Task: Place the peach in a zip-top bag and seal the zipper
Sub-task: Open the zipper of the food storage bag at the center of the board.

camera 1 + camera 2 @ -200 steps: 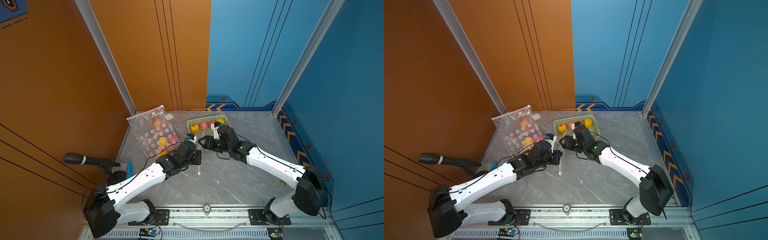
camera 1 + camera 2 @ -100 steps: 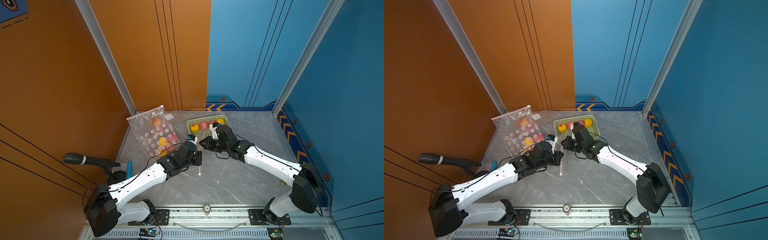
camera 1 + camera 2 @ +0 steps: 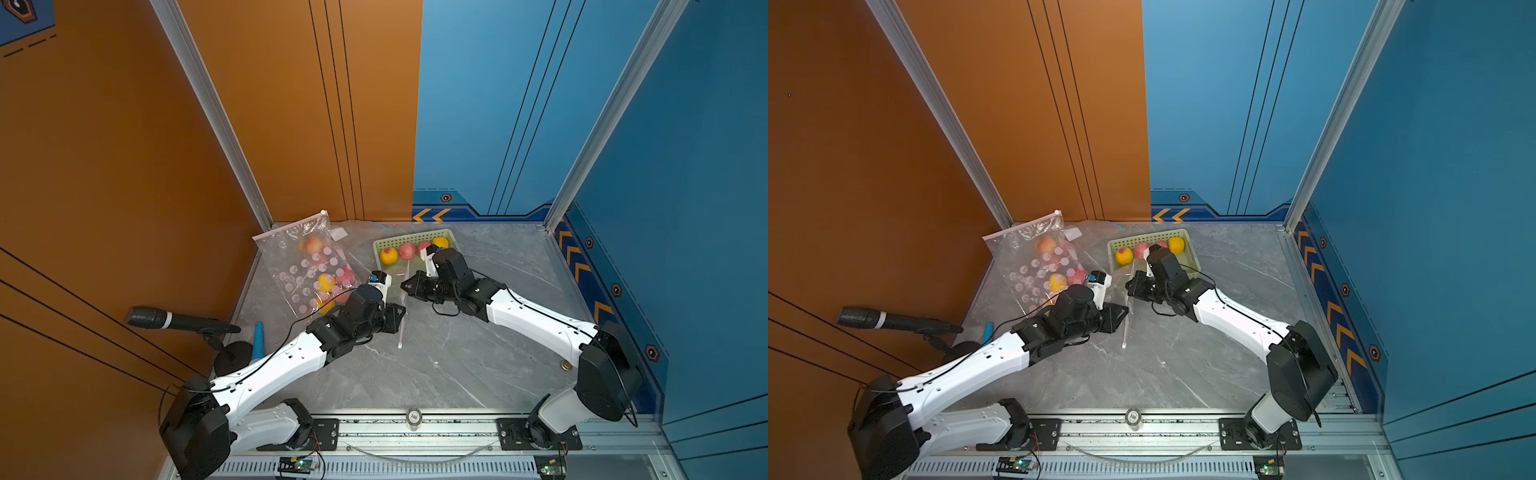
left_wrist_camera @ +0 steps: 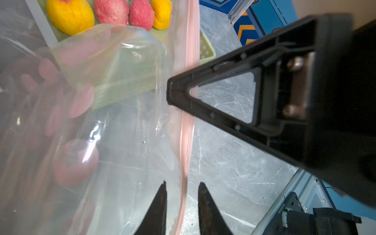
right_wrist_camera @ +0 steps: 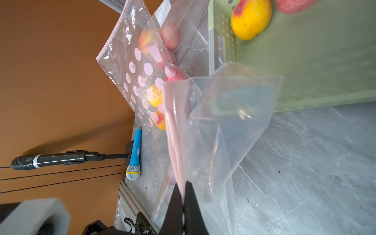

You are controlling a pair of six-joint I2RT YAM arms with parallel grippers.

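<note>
Through the bag (image 4: pixel 126 130) a pink round shape (image 4: pixel 76 162) is blurred, and the edge crops the left fingers (image 4: pixel 157 211)

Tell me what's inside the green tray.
The green tray holds four peaches along its far wall: yellow, two red, yellow. The right arm and clear bag hide its near part.

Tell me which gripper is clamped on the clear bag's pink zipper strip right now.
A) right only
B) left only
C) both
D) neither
A: in the right wrist view the right gripper has its jaws pinched shut on the pink zipper strip, while the left gripper shows its jaws apart with the strip running through the gap.
</note>
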